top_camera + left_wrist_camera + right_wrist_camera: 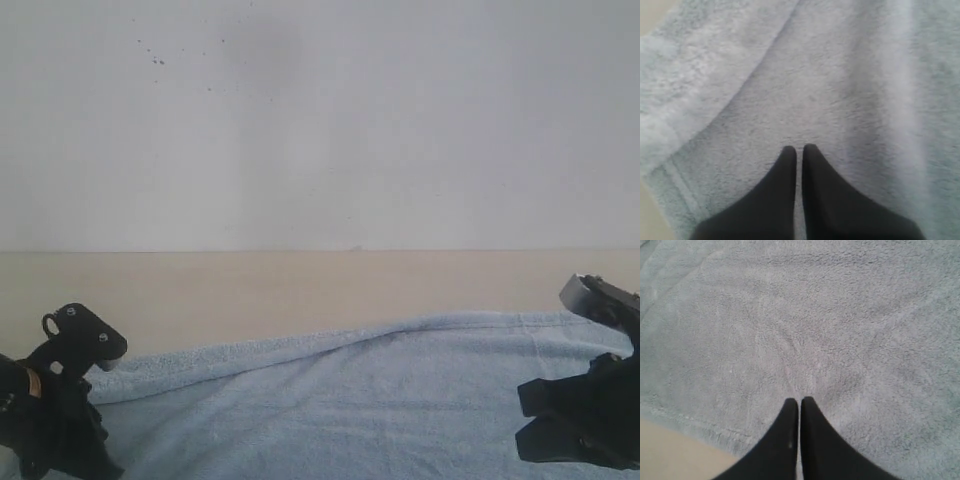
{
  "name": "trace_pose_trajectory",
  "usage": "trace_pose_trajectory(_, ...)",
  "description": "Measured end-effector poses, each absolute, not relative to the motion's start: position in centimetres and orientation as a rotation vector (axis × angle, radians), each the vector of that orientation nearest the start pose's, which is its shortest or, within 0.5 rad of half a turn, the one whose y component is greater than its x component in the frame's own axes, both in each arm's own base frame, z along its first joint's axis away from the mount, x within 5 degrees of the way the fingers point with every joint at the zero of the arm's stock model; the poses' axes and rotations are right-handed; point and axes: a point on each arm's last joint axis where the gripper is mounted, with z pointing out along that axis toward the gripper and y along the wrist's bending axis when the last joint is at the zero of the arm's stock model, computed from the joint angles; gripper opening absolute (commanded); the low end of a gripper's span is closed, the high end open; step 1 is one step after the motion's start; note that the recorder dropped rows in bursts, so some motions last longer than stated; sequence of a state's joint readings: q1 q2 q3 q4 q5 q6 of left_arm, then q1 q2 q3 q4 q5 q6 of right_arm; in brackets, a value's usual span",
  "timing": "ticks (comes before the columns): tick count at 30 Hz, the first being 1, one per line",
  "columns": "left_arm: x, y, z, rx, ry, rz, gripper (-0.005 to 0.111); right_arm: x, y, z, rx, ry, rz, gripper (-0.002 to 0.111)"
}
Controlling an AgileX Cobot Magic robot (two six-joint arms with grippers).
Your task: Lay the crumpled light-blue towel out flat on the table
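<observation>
On my left side, my left claw (798,149) is clenched, tips close together with nothing I can make out caught between them, and it hangs low over the towel (350,400) near one hemmed corner. Whether it actually touches the pile I cannot tell. Just there the cloth is not quite settled: a soft ridge runs slantwise away from the claw, and a paler band beside it looks like a shallow fold. Across the middle the towel lies open on the bench (300,290), one broad layer reaching from one arm to the other. Its far edge runs in a gentle wave rather than a straight line, climbing towards the right. On the right, my right claw (800,400) is clenched too, empty as far as I can see, over cloth that looks smooth apart from a few faint creases drawing in towards the tips, with the hem and bare bench just beside it. I judge the job mostly done; what is left is that left-hand ridge and the wavy far edge. The near edge is out of view, so I cannot vouch for it.
</observation>
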State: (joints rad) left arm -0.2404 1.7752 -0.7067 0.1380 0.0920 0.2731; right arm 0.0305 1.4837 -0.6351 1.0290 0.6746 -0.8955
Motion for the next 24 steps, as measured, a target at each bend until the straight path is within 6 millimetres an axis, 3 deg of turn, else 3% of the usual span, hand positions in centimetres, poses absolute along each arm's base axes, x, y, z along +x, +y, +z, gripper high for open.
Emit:
trace_pose_trajectory(7, 31.1, -4.7, 11.3, 0.722, 2.501, 0.102, 0.004, 23.6, 6.4, 18.5, -0.174, 2.627, 0.935, 0.001)
trace_pose_trajectory(16, 33.1, -5.2, 10.7, 0.698, 2.362, 0.094, 0.004, 23.3, 7.0, 18.9, -0.215, 2.595, 1.041, 0.001)
trace_pose_trajectory(24, 36.9, -5.9, 11.9, 0.667, 2.223, 0.103, 0.004, 23.2, 7.1, 19.0, -0.226, 2.597, 1.071, 0.001)
